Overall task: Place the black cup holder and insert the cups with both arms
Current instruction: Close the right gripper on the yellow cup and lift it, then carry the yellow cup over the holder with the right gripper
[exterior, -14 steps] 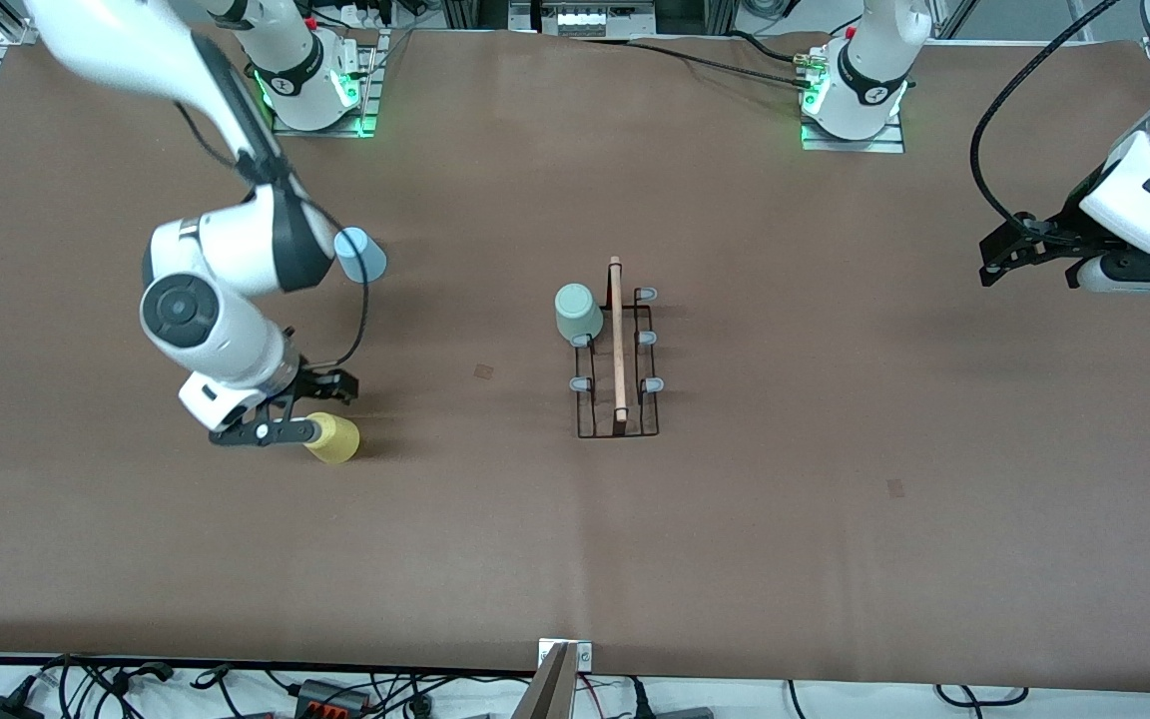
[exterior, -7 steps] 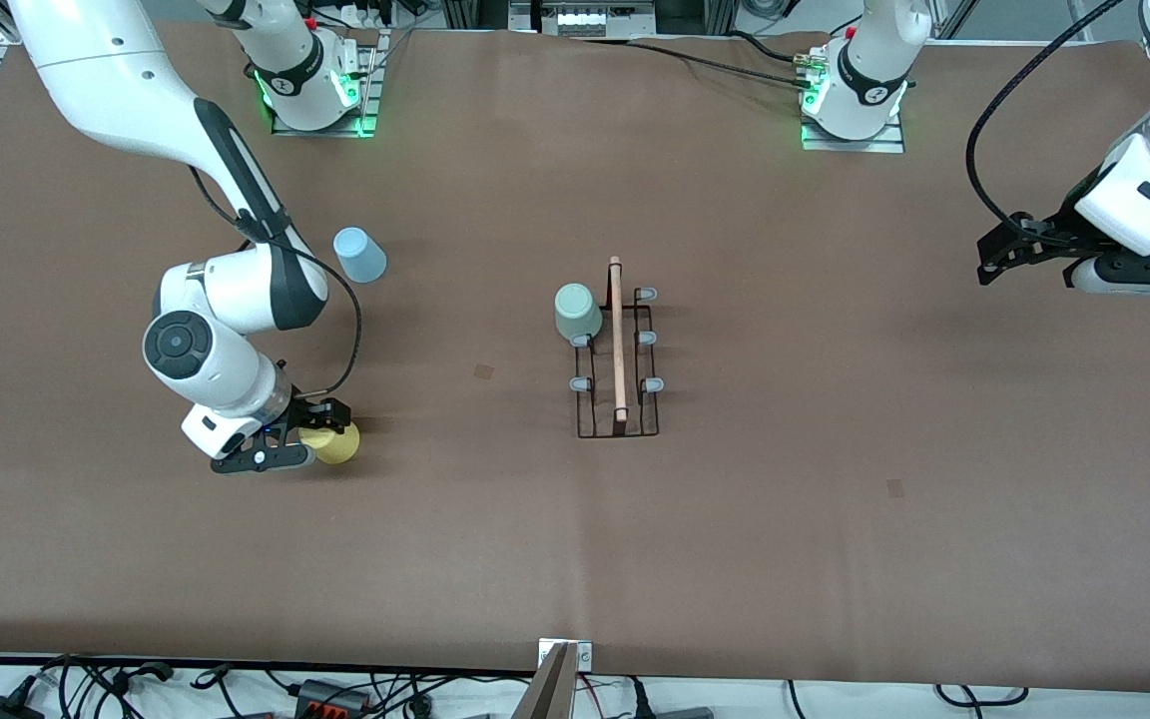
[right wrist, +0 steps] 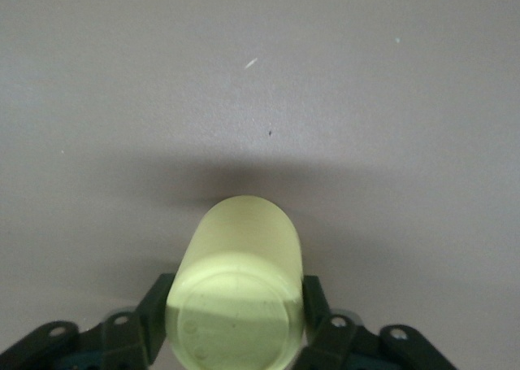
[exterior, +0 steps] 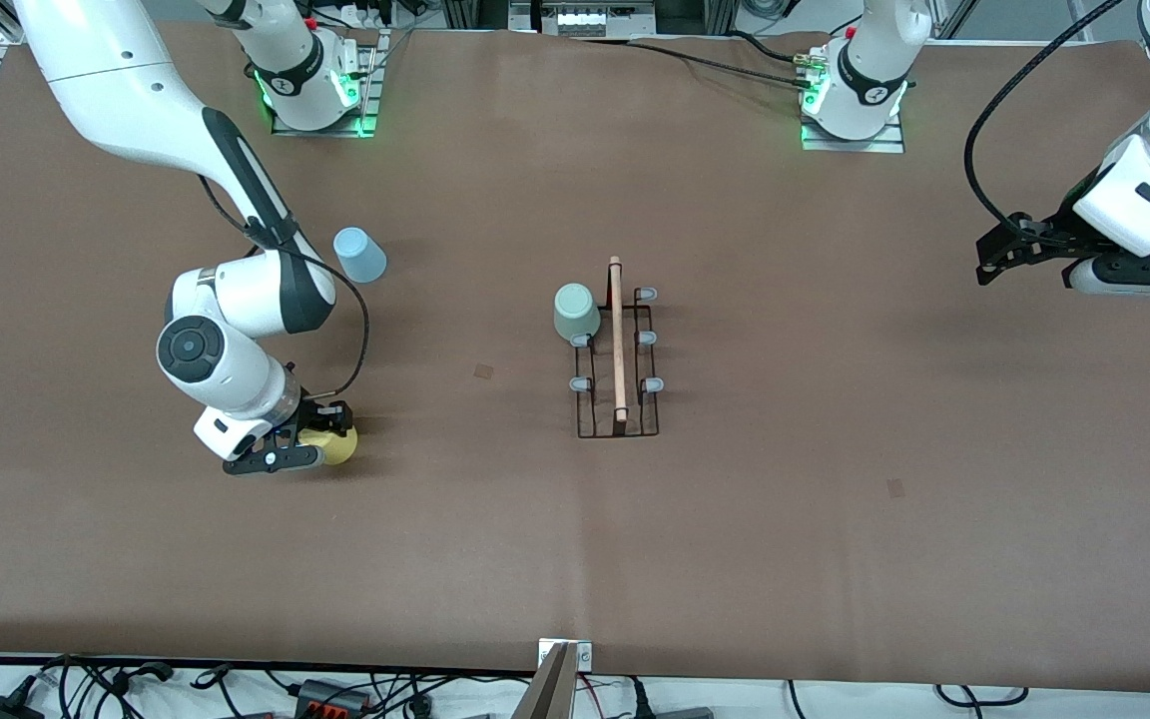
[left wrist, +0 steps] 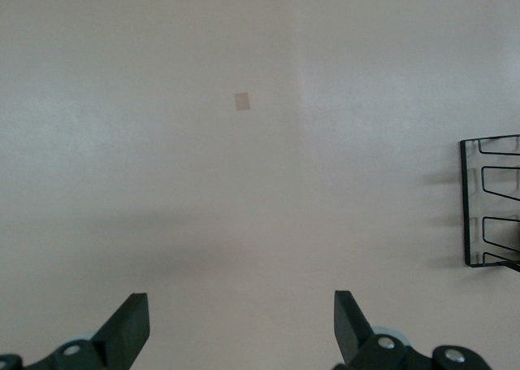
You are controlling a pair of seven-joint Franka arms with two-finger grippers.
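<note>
The black cup holder (exterior: 618, 399) stands mid-table with its wooden rod handle (exterior: 617, 340); its end also shows in the left wrist view (left wrist: 491, 199). A grey-green cup (exterior: 576, 312) sits upside down on one of its pegs. A light blue cup (exterior: 360, 255) stands upside down on the table toward the right arm's end. The yellow cup (exterior: 341, 446) stands upside down. My right gripper (exterior: 320, 444) is shut on it, a finger on each side (right wrist: 236, 313), with the cup's base (right wrist: 237, 321) facing the camera. My left gripper (exterior: 1029, 270) hangs open and empty (left wrist: 236, 329) over the left arm's end of the table.
Small tape marks lie on the brown table cover (exterior: 484, 370) (exterior: 895, 487); one shows in the left wrist view (left wrist: 243, 101). Both arm bases stand at the table's edge farthest from the front camera. Cables lie along the nearest edge.
My right gripper moved in around the yellow cup and closed on its sides. The left arm barely shifted.
</note>
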